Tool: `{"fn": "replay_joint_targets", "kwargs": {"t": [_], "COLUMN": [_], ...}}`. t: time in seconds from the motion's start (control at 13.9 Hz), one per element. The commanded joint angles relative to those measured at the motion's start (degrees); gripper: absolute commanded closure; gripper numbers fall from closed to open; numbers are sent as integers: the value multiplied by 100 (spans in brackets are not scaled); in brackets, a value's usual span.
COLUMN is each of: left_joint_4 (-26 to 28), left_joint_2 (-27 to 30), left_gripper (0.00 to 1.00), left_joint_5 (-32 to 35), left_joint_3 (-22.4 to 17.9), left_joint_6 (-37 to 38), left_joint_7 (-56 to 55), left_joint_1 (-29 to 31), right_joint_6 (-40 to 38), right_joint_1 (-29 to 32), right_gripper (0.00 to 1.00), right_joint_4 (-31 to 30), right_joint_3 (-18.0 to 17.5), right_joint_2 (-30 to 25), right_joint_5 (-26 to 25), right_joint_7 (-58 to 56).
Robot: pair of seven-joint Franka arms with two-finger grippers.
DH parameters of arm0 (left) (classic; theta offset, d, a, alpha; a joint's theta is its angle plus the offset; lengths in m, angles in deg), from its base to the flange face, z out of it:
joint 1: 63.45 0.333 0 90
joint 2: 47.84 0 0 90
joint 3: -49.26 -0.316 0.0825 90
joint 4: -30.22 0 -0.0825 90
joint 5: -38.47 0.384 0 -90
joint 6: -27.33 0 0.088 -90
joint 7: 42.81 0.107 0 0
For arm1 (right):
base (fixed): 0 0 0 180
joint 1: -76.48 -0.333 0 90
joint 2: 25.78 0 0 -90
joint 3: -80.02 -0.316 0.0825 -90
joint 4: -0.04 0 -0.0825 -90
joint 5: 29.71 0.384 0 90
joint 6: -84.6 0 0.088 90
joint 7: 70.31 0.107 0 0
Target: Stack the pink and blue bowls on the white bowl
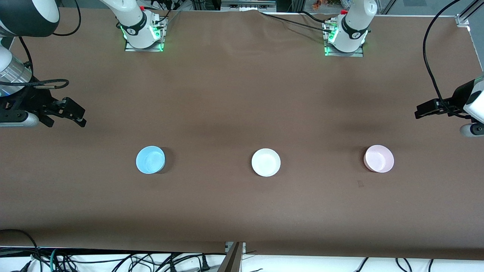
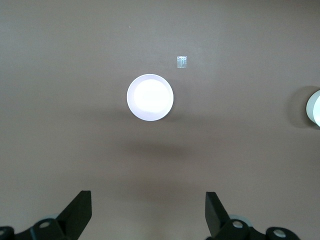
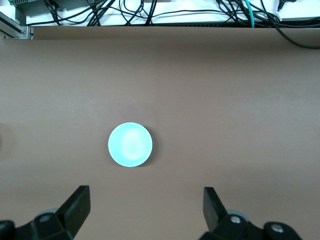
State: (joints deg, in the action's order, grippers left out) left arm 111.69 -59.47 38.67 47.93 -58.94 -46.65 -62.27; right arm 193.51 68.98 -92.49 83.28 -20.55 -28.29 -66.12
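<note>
Inventory, 3 small round shallow plastic bowls in a row on the brown table: light blue bowl (image 1: 150,159) toward the right arm's end, plain white bowl (image 1: 266,162) mid-row, pale pink bowl (image 1: 379,158) toward the left arm's end. We log the right gripper (image 1: 72,113), fingers spread, empty, raised over bare table, blue bowl closest to it and nearer the front camera; left gripper (image 2: 147,215), likewise spread and empty, has the pink bowl (image 2: 149,97) ahead of its fingertips, so each arm is nearer its own coloured bowl. Bowls are round, no long axis; we read no brand, label or writing, only a small blank tape scrap (image 2: 182,62) near the pink bowl.

Three small round shallow bowls sit upright and well apart in a row along the table's middle: the blue bowl (image 1: 150,159) toward the right arm's end, the white bowl (image 1: 266,162) central, the pink bowl (image 1: 379,158) toward the left arm's end
</note>
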Motion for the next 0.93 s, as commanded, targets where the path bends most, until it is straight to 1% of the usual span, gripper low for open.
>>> {"fn": "replay_joint_targets", "kwargs": {"t": [0.0, 0.57, 0.65, 0.79, 0.86], "left_joint_4": [-131, -139, -139, -331, -333], "left_joint_2": [-50, -85, -111, -330, -479], "left_gripper": [0, 0, 0, 0, 0], "left_joint_5": [77, 51, -45, -151, -143], "left_joint_3": [19, 19, 10, -43, -43], "left_joint_6": [40, 40, 22, -13, -13], "left_joint_7": [15, 24, 24, 41, 59], "left_joint_1": [4, 66, 75, 110, 197], "right_joint_6": [-45, -45, -37, -45, -45], "right_joint_1": [55, 55, 55, 47, 46], "right_gripper": [0, 0, 0, 0, 0], "right_joint_4": [147, 156, 156, 165, 165], "right_joint_3": [-36, -36, -36, -36, -36], "right_joint_2": [83, 83, 83, 83, 83], "right_joint_5": [-63, -63, -63, -63, -63], "right_joint_7": [-23, -23, -23, -23, -15]}}
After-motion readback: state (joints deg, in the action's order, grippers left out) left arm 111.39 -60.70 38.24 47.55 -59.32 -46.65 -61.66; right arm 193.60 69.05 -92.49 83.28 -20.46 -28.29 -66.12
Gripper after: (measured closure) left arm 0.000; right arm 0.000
